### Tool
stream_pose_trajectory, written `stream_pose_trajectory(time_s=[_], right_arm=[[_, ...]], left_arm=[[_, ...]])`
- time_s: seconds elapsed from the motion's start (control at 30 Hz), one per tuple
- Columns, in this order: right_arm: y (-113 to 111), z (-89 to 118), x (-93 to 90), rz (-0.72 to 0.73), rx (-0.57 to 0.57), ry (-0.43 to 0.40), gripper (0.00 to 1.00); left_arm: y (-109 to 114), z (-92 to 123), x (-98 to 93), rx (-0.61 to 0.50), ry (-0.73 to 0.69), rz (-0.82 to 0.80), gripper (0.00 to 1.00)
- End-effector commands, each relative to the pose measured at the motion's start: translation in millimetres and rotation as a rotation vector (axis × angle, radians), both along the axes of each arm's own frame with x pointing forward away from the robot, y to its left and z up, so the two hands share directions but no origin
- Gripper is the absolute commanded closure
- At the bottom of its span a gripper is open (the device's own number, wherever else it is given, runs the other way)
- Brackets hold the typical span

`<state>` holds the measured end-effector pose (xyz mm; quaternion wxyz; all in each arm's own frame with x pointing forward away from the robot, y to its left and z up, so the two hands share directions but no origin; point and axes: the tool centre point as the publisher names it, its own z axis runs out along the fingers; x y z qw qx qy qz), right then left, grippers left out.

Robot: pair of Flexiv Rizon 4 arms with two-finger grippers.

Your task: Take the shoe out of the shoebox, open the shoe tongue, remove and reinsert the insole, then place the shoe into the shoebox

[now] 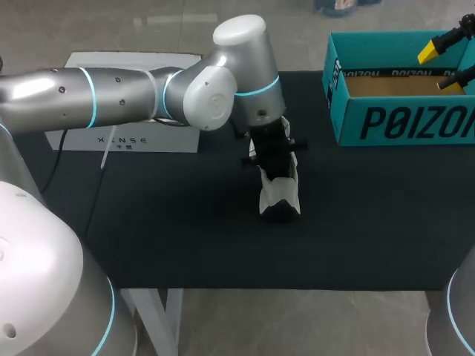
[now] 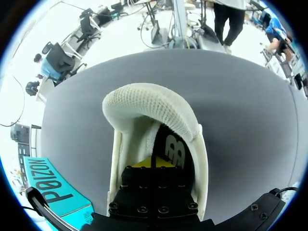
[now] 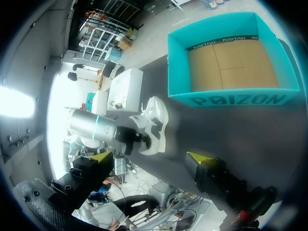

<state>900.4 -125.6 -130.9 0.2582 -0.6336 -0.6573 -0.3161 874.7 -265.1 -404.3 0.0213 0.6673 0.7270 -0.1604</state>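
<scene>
A white shoe [image 1: 280,194] stands on the black mat mid-table. My left arm comes across from the left and its gripper [image 2: 153,163] is pushed down into the shoe's opening [image 2: 149,103]. Its yellow tips are shut together against the black insole [image 2: 176,150]. Whether they pinch the insole I cannot tell. The teal shoebox [image 1: 401,122] stands at the back right, empty, with its brown floor bare. My right gripper [image 1: 439,68] hangs open above the box with nothing between its fingers. In the right wrist view the gripper [image 3: 150,158] looks down on the shoe [image 3: 156,120] and box [image 3: 231,99].
A flat white box [image 1: 126,137] lies at the back left, partly under my left arm [image 1: 111,93]. Black mat [image 1: 185,230] covers the table from the shoe to the front edge. A corner of the shoebox [image 2: 53,192] shows beside the left gripper.
</scene>
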Motion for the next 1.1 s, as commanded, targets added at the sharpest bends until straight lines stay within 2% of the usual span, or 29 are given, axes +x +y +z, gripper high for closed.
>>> stream_pose_trajectory(time_s=[0.03,0.4,0.43,0.47,0.57,0.67,0.8,0.87,1.0,1.1], right_arm=[[0.0,-0.1,0.3,0.000,-0.002,0.001,0.00],[0.0,-0.1,0.3,0.000,-0.002,0.001,0.00],[0.0,-0.1,0.3,0.000,-0.002,0.001,0.00],[0.0,-0.1,0.3,0.000,-0.002,0.001,0.00],[0.0,-0.1,0.3,0.000,-0.002,0.001,0.00],[0.0,-0.1,0.3,0.000,-0.002,0.001,0.00],[0.0,-0.1,0.3,0.000,-0.002,0.001,0.00],[0.0,-0.1,0.3,0.000,-0.002,0.001,0.00],[0.0,-0.1,0.3,0.000,-0.002,0.001,0.00],[0.0,-0.1,0.3,0.000,-0.002,0.001,0.00]], left_arm=[[2.4,13.9,5.1,0.018,-0.018,0.002,1.00],[4.5,20.6,33.2,0.047,-0.061,0.042,1.00],[5.0,22.6,33.6,0.047,-0.063,0.042,0.96],[5.6,24.5,34.0,0.047,-0.070,0.043,0.87],[7.8,28.9,35.0,0.057,-0.091,0.048,0.74],[10.7,29.4,36.8,0.076,-0.099,0.052,0.46],[13.5,28.8,39.3,0.091,-0.103,0.056,0.35],[14.1,29.2,40.0,0.104,-0.109,0.052,0.20],[14.4,35.3,39.0,0.113,-0.113,0.048,0.02],[15.0,38.7,37.5,0.128,-0.117,0.043,0.00]])
